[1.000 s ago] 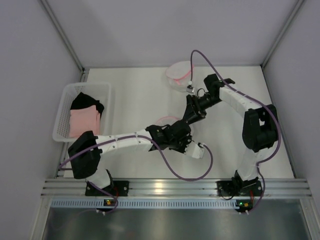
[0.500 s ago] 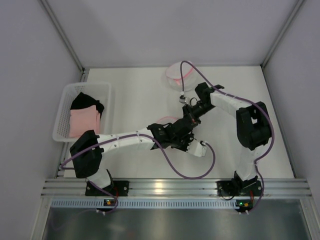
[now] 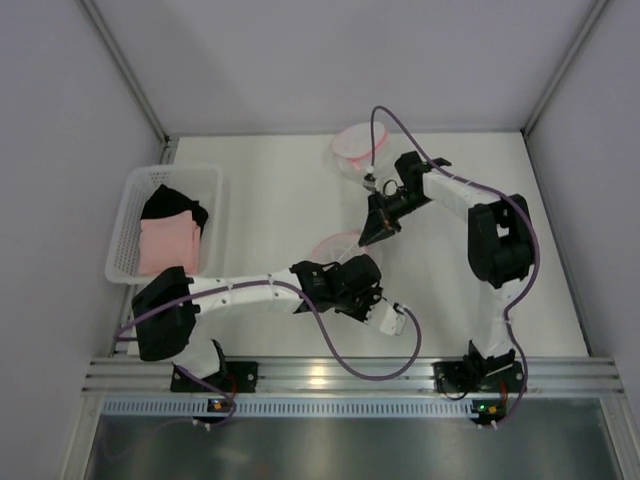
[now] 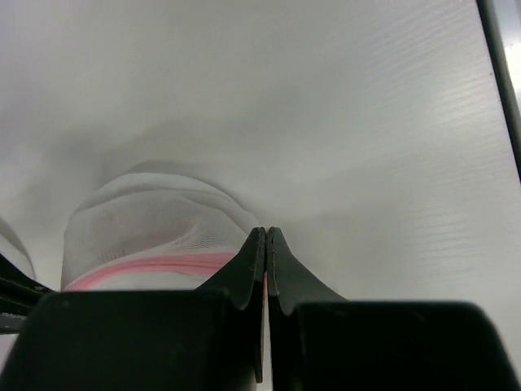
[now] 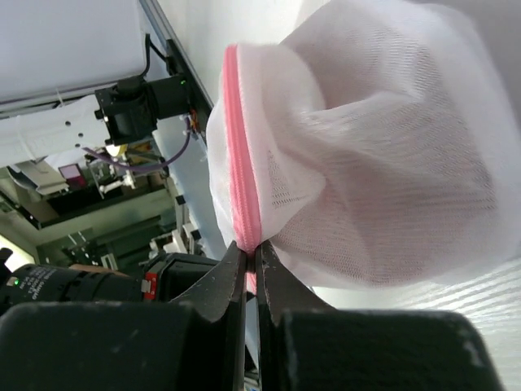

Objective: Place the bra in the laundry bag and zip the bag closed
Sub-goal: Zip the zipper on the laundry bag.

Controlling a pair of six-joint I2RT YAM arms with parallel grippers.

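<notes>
The laundry bag (image 3: 335,244) is a white mesh pouch with a pink zipper (image 5: 242,179), bunched up at mid-table between both grippers. My left gripper (image 3: 350,264) is shut on its pink zipper edge from the near side, and the bag (image 4: 146,220) bulges to the left of the left gripper (image 4: 266,232). My right gripper (image 3: 376,234) comes in from the back right. The right gripper (image 5: 253,244) is shut on the zipper band, the bag (image 5: 383,147) swelling beyond it. The bra does not show as a separate thing; the mesh hides what is inside.
A second white mesh piece with a pink rim (image 3: 354,144) lies at the back of the table. A white basket (image 3: 128,215) at the left holds a black garment (image 3: 172,204) and folded pink cloth (image 3: 168,243). Purple cables loop over both arms.
My right gripper has swung left toward the bag and shut on its pink zipper. The left arm, still shut on the bag, has drawn slightly nearer.
</notes>
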